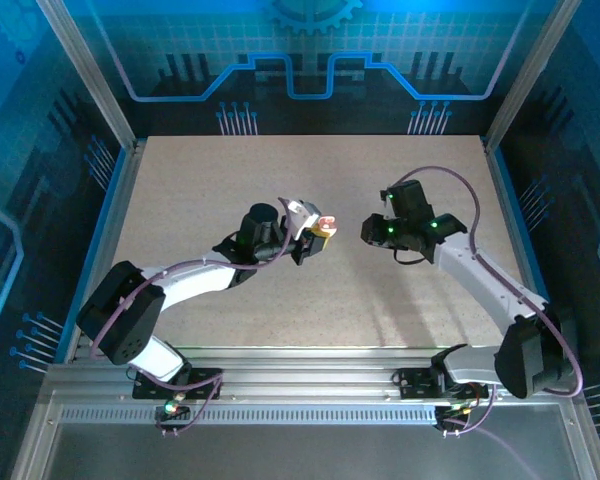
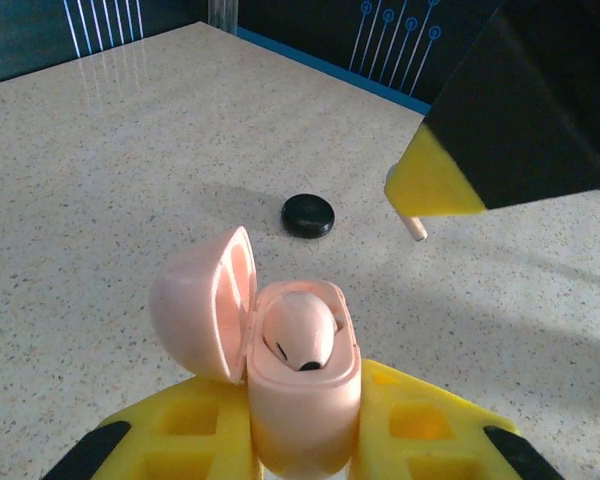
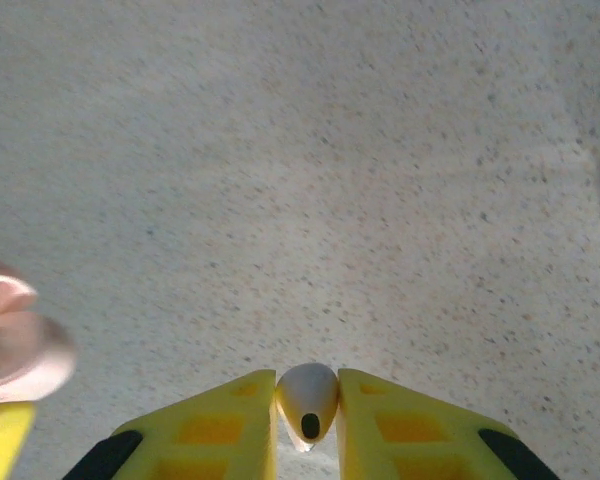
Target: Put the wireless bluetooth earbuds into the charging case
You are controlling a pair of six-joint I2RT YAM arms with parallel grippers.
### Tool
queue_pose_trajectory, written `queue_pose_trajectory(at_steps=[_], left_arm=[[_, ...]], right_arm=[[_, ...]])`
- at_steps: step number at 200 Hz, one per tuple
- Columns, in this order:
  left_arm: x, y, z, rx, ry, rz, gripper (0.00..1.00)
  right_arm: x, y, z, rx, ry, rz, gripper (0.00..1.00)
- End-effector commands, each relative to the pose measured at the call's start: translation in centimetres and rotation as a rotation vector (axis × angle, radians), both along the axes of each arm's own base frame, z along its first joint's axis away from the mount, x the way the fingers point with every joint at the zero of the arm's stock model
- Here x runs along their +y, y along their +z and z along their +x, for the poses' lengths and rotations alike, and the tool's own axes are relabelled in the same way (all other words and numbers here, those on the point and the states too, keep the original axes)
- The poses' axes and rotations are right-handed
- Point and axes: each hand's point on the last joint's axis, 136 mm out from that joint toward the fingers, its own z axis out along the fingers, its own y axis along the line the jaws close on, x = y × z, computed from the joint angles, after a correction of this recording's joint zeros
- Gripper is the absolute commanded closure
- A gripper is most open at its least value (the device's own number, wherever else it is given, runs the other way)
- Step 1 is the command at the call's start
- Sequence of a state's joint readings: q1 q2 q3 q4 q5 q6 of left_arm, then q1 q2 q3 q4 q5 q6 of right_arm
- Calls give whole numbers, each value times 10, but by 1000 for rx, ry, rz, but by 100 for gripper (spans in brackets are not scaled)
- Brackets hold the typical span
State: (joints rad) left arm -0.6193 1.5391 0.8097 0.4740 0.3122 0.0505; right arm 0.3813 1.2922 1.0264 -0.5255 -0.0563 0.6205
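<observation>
- Left claw (image 2: pixel 302 425): clenched on the charging case (image 2: pixel 298 405). I see both yellow fingers pressed against the case's lower body, one on each side, holding it upright above the counter (image 2: pixel 120 150).
- Charging case: pink and rounded. Its lid (image 2: pixel 202 308) is swung open and stands at 9 o'clock of the mouth.
- Seated earbud (image 2: pixel 302 335): pale with a dark spot, lying in the open mouth of the case with its rounded end up.
- Right claw (image 3: pixel 308 425): clenched on the pale earbud (image 3: pixel 308 398). My right wrist camera shows the two yellow fingers tight on either side of it, dark opening facing the lens, carried above bare counter.
- From the left wrist camera, the right claw hangs at 2 o'clock of the case, apart from it, with a thin pale stem poking out below its yellow tip.
- From above, both claws sit near the middle of the counter, the left at 9 o'clock of the right, with a strip of bare counter between them.
- Black disc (image 2: pixel 308 215): flat on the counter at 12 o'clock of the case, beyond it and below the right claw's level.
- From the right wrist camera, the case shows blurred at 8 o'clock.
</observation>
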Motion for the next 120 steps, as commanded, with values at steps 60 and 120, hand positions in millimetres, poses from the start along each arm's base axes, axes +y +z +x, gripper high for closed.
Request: queue_pose_trajectory(at_steps=[60,120], left_arm=[[-15,19,9,-52,-25,-58,79],[-22,20,18,-55,-23,-68,79]], right_arm=[[24,51,3,-150,32,154,79],[29,65,7,-189,40,181,79]])
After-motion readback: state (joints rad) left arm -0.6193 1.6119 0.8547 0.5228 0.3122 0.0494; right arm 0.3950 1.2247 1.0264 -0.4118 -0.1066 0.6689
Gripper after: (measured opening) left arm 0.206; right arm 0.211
